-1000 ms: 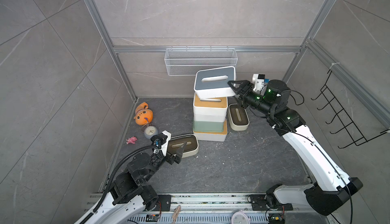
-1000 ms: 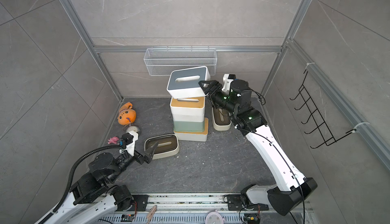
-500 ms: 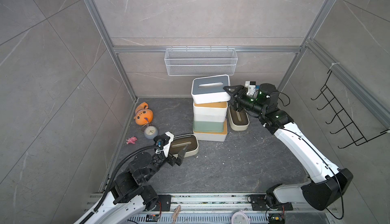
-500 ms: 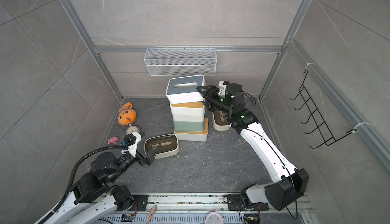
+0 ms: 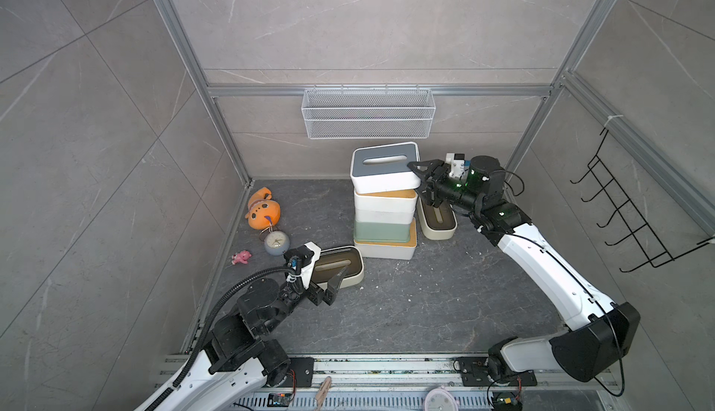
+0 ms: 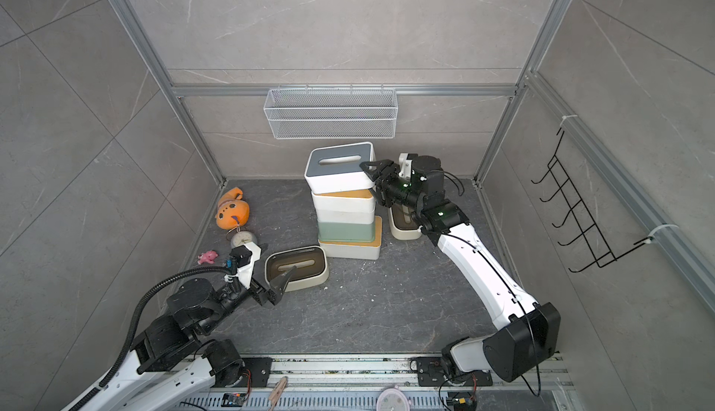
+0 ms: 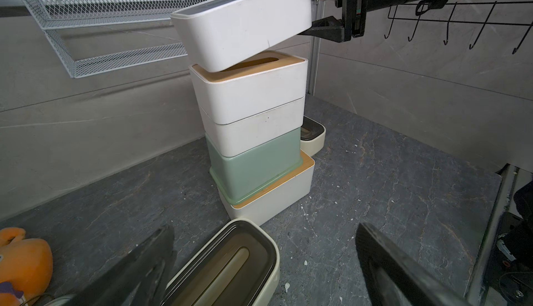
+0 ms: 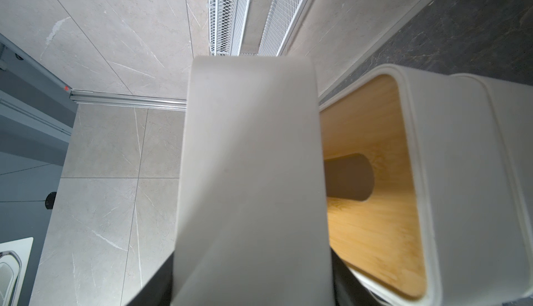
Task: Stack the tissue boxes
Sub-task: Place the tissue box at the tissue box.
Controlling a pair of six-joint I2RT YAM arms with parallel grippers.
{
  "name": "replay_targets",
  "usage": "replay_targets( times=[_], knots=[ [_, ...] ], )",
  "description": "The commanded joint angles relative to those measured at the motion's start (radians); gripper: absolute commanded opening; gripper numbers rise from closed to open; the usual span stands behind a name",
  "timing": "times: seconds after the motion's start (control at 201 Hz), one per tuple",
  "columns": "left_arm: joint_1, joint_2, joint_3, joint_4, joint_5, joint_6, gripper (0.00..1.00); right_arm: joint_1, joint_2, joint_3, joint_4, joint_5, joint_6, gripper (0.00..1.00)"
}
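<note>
A stack of tissue boxes stands near the back wall: a white bamboo-lidded box at the bottom, a pale green one (image 5: 381,231) (image 7: 253,169), then two white ones, the upper with a bamboo lid (image 5: 385,200) (image 8: 375,134). My right gripper (image 5: 419,178) (image 6: 372,175) is shut on the end of a white box with a grey lid (image 5: 383,167) (image 6: 336,169) (image 7: 242,27) (image 8: 253,174). This box is tilted, its far end resting on that bamboo lid. My left gripper (image 5: 332,285) (image 7: 265,278) hangs open over the near end of a cream box with a brown lid (image 5: 340,267) (image 7: 225,267).
A second cream box (image 5: 437,219) (image 6: 402,225) lies right of the stack, under my right wrist. A wire mesh basket (image 5: 367,118) hangs on the back wall just above. An orange plush (image 5: 263,209), a small clock (image 5: 276,242) and a pink toy (image 5: 242,257) lie at the left. A black hook rack (image 5: 634,219) is on the right wall.
My right gripper has carried the grey-lidded box down and to the left until it touches the stack's top. The left gripper has barely shifted and stays open.
</note>
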Motion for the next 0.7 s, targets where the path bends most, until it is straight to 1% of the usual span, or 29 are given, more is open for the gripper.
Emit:
replay_targets(
  times=[0.0, 0.199, 0.384, 0.573, 0.693],
  knots=[
    [0.001, 0.006, 0.019, 0.036, 0.011, -0.004, 1.0, -0.002, -0.008, 0.006, 0.094, -0.022, 0.006, 0.55],
    [0.001, 0.007, 0.019, 0.035, 0.013, -0.004, 1.0, -0.006, -0.008, -0.006, 0.098, -0.024, 0.004, 0.57],
    [0.002, 0.009, 0.02, 0.032, 0.017, -0.004, 1.0, -0.007, -0.006, -0.012, 0.098, -0.024, 0.003, 0.65],
    [0.002, 0.009, 0.02, 0.033, 0.019, -0.003, 1.0, -0.009, -0.004, -0.019, 0.103, -0.025, 0.003, 0.67],
    [0.002, 0.01, 0.02, 0.033, 0.018, -0.002, 1.0, -0.01, -0.009, -0.026, 0.103, -0.023, 0.001, 0.73]
  ],
)
